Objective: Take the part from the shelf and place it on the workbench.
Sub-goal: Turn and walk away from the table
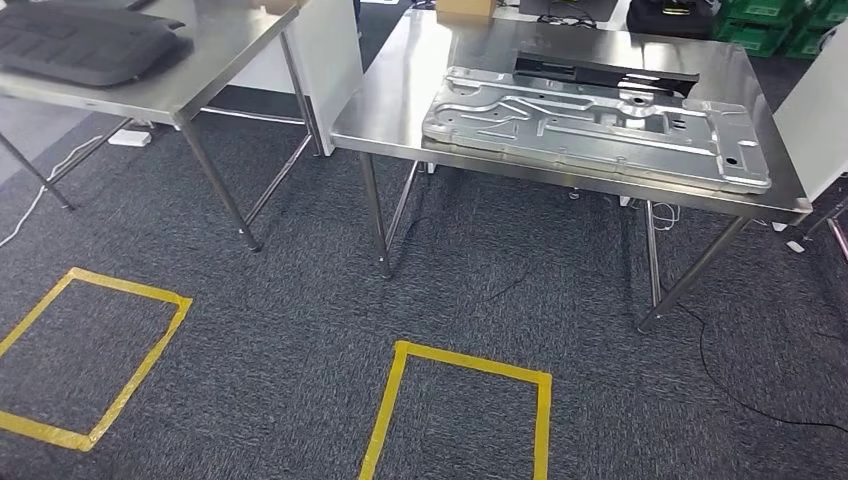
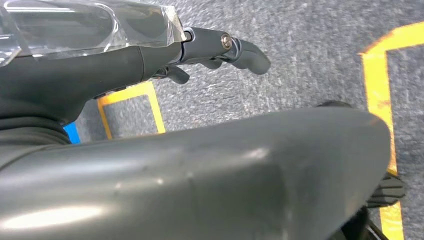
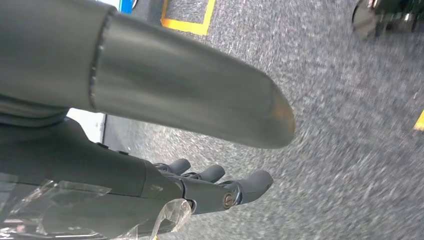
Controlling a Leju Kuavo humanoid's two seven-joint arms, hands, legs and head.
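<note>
In the head view, a large stamped silver metal part [image 1: 600,125] is lying flat on the steel tabletop [image 1: 400,90] at the right of centre, reaching close to its near edge. Just behind the part, a black flat piece [image 1: 600,72] is resting on the same tabletop. A second steel tabletop [image 1: 215,60] is standing to the left, carrying a dark grey padded bag [image 1: 85,42]. Both are standing on grey carpet [image 1: 300,300], where two yellow tape squares are marking the floor: one [image 1: 90,360] at the left, one [image 1: 460,410] nearer the middle. Green crates [image 1: 780,25] are sitting at the far right.

In the left wrist view, the left robot hand [image 2: 200,52] is hanging over the carpet with its dark fingers [image 2: 245,52] stretched out and slightly apart, holding nothing. Yellow tape [image 2: 377,85] is showing on the floor beyond it.

In the right wrist view, the right robot hand [image 3: 210,187] is likewise hanging above the carpet, its fingers [image 3: 255,182] extended and spread a little, gripping nothing. A corner of yellow tape [image 3: 187,22] is lying on the floor farther off.
</note>
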